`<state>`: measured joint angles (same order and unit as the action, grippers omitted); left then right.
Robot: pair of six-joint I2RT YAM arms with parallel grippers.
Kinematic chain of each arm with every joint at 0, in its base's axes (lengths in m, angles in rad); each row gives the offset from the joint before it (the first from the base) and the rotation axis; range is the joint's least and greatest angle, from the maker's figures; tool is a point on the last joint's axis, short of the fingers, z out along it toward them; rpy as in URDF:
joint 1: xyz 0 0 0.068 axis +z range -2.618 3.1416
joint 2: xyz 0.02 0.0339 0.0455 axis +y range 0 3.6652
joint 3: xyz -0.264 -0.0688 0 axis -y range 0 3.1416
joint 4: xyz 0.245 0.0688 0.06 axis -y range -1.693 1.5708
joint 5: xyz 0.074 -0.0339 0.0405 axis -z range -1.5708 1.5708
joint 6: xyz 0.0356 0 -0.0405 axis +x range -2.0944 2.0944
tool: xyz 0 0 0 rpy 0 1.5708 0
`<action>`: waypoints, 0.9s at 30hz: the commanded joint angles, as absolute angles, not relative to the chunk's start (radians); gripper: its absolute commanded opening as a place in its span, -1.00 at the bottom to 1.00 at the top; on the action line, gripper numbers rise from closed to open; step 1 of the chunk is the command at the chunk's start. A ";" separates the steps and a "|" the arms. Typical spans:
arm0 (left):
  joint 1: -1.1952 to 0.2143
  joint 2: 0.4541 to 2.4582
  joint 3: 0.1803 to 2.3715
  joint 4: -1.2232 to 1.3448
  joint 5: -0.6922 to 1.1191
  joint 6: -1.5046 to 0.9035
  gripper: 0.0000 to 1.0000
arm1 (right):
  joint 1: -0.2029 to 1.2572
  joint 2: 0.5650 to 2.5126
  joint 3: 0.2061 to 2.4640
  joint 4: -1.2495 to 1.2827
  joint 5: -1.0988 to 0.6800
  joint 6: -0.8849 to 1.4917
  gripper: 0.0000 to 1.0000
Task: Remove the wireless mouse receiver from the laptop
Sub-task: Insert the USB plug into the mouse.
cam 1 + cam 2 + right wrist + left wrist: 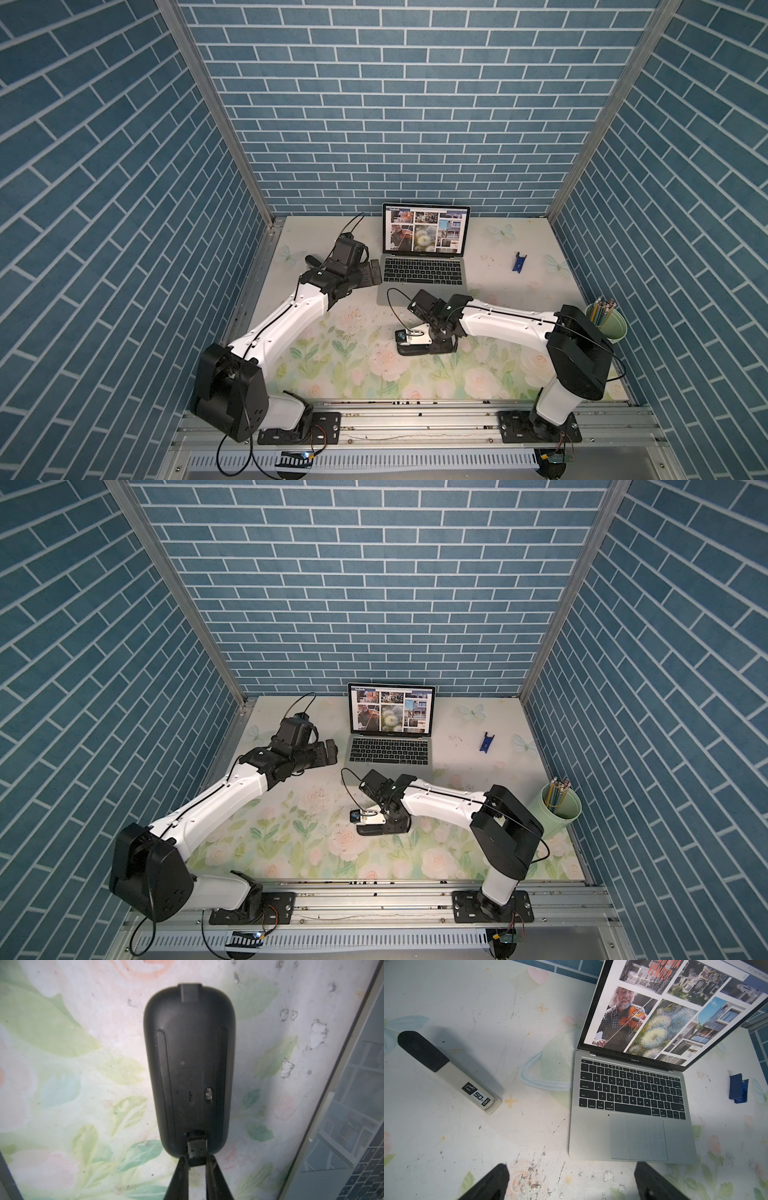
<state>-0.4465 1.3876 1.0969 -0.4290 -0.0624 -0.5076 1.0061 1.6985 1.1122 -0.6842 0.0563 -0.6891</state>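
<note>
Hidden in both top views: tiny black USB receiver (197, 1147), metal plug showing, pinched by right jaws at slot of upturned black oval mouse (189, 1053), between silver-grey laptop (422, 272) and table's (532, 274) front edge. Left jaws spread, tips cropped.

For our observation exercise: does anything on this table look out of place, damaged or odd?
The mouse lies upside down near the laptop, underside showing; the right hand pinches the receiver at a slot in its end. The table's floral print is scuffed and flaked in patches.
</note>
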 commanded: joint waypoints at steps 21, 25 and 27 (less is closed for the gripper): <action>-0.451 1.393 1.101 -0.440 -0.070 -0.495 0.99 | 1.002 1.732 1.118 -0.706 0.064 -0.698 -0.99; -0.451 1.394 1.103 -0.440 -0.070 -0.494 0.99 | 1.002 1.732 1.117 -0.704 0.071 -0.687 -0.80; -0.450 1.395 1.101 -0.440 -0.072 -0.494 0.99 | 1.000 1.734 1.117 -0.702 0.072 -0.684 -0.71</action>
